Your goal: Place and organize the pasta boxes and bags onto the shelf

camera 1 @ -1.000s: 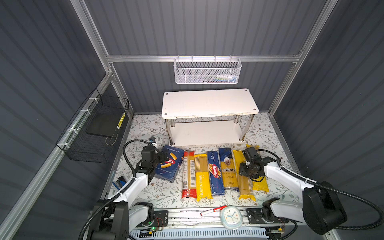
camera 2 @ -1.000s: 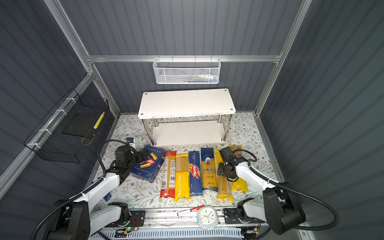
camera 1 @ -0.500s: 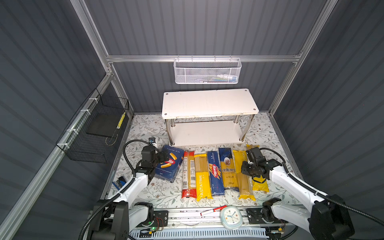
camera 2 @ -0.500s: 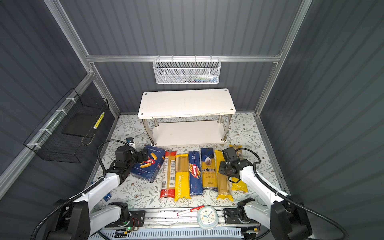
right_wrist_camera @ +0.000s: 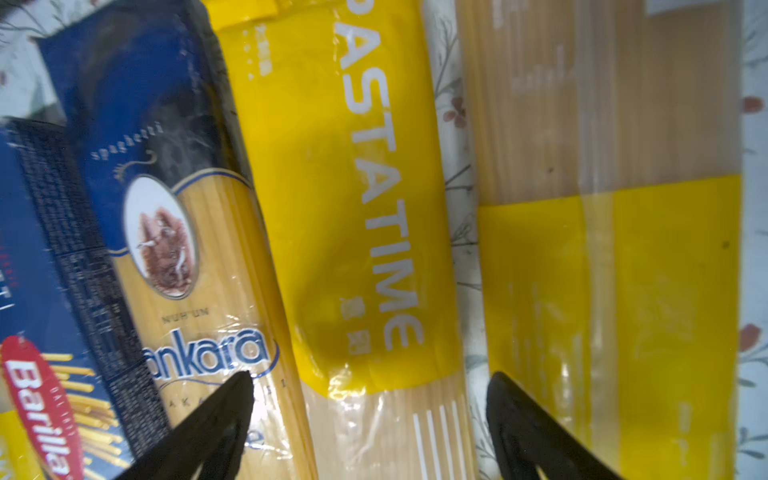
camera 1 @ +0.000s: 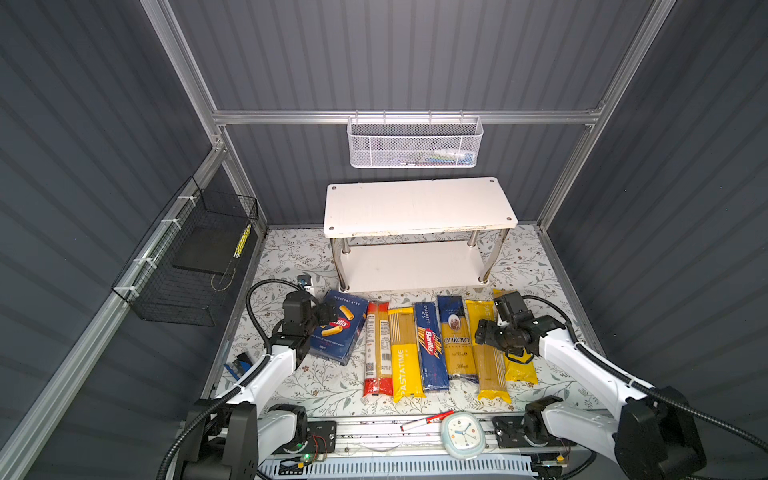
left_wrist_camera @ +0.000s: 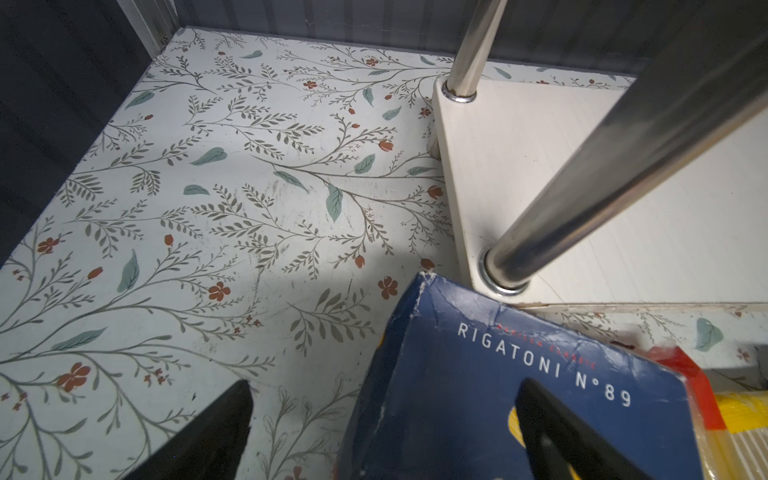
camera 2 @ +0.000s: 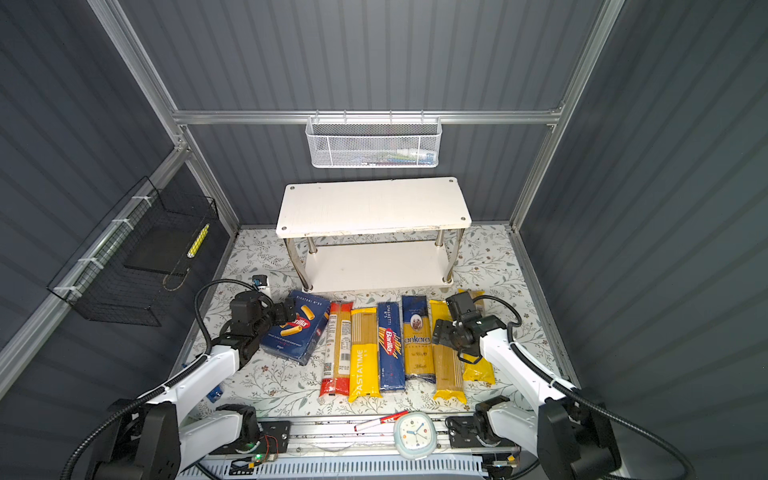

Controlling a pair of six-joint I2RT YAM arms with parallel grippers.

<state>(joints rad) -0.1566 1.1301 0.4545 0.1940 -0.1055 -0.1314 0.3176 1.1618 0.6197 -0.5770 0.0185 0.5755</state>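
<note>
At 12 o'clock on floral surface (camera 1: 291,257): shelf (camera 1: 419,208), two white boards on chrome legs.
row at 6 o'clock of shelf: seven packs lying on surface, side by side, long axes 12-to-6.
rigatoni box (camera 1: 345,345): 9 o'clock end of row, label up, skewed a bit; far corner just beside leg at shelf's 7 o'clock corner.
red-end bag (camera 1: 377,349): next toward 3 o'clock, touching PASTATIME bag A (camera 1: 405,361).
spaghetti box (camera 1: 430,349): mid row, btwn PASTATIME bag A and ankara bag (camera 1: 455,340).
PASTATIME bag B (camera 1: 490,365): at 3 o'clock of ankara bag, partly under right arm.
yellow bag (camera 1: 519,370): 3 o'clock end of row, mostly hidden by right arm.
left claw (left_wrist_camera: 384,384): spread wide across rigatoni box's 9 o'clock edge; one finger over box top, other over bare surface; pinching nothing.
right claw (right_wrist_camera: 372,376): spread wide over PASTATIME bag B; one finger over ankara bag, other over yellow bag's edge; contact w/ bags: can't tell.
</note>
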